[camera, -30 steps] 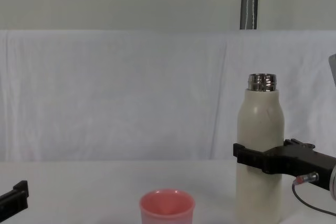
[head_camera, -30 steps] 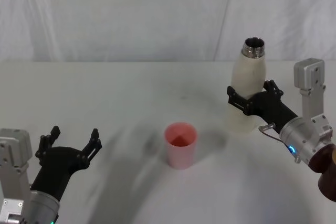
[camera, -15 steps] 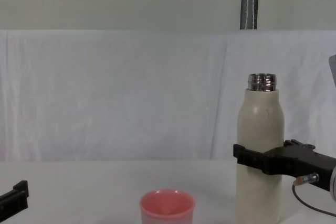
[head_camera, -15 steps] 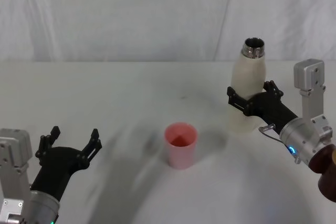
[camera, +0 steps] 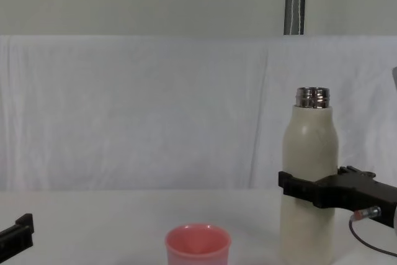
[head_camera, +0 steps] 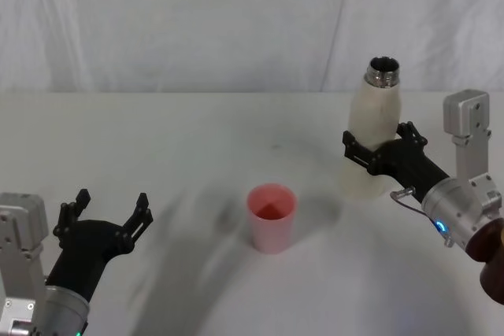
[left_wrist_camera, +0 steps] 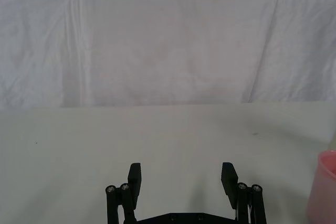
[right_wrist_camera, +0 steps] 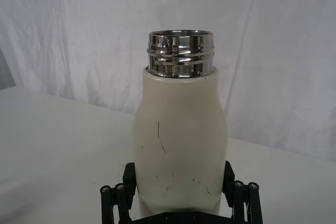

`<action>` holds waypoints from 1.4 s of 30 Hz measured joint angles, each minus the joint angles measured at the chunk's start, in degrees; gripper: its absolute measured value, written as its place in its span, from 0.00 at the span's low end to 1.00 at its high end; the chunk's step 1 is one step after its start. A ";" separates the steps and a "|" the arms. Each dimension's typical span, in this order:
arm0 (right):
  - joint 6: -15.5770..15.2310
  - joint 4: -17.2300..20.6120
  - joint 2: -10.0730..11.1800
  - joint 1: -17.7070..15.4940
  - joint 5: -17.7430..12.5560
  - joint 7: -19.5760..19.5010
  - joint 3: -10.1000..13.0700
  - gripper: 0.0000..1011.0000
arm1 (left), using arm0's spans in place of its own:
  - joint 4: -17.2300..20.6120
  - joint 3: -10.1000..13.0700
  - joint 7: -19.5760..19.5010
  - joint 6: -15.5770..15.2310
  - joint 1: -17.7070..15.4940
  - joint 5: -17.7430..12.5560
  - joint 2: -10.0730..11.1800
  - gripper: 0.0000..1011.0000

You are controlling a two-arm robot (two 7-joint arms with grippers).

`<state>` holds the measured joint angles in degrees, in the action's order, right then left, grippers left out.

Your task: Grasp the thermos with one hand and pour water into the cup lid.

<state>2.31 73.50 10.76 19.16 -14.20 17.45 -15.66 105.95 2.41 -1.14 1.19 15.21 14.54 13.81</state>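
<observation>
The right gripper (head_camera: 370,155) holds its black fingers open around the middle of the thermos (head_camera: 370,135), which stands upright at the right of the white table (head_camera: 173,139), its cap off and its steel neck open to the air. The wrist view shows a finger on either side of the cream wall, with the bottle between them. The pink cup lid (head_camera: 272,216) sits near the middle of the table, well apart from the thermos and on the robot's left of it, mouth up. Its inside looks empty, with only the pink floor showing and no water line to be made out; what the thermos holds cannot be told, as its dark mouth gives nothing away. The grasp is not closed and no pour is under way. The next move likely calls for drawing the open right gripper back to the right, leaving the bottle standing on the table. The left gripper (head_camera: 106,222) is parked low at the near left of the table, its fingers spread wide apart and holding nothing.
</observation>
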 joint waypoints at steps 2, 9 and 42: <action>0.01 0.52 0.24 -0.42 -0.13 0.00 0.13 0.99 | 0.00 0.00 0.00 0.00 0.00 0.00 0.00 0.99; -0.08 2.13 1.08 -1.74 -0.43 0.01 0.50 0.99 | 0.00 0.00 0.00 0.00 0.00 0.00 0.00 0.99; -1.33 13.78 4.96 -10.75 -1.71 -2.37 3.32 0.99 | 0.00 0.00 0.00 0.00 0.00 0.00 0.00 0.99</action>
<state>0.98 87.28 15.72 8.41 -15.91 15.09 -12.34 105.95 2.41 -1.14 1.19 15.21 14.54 13.81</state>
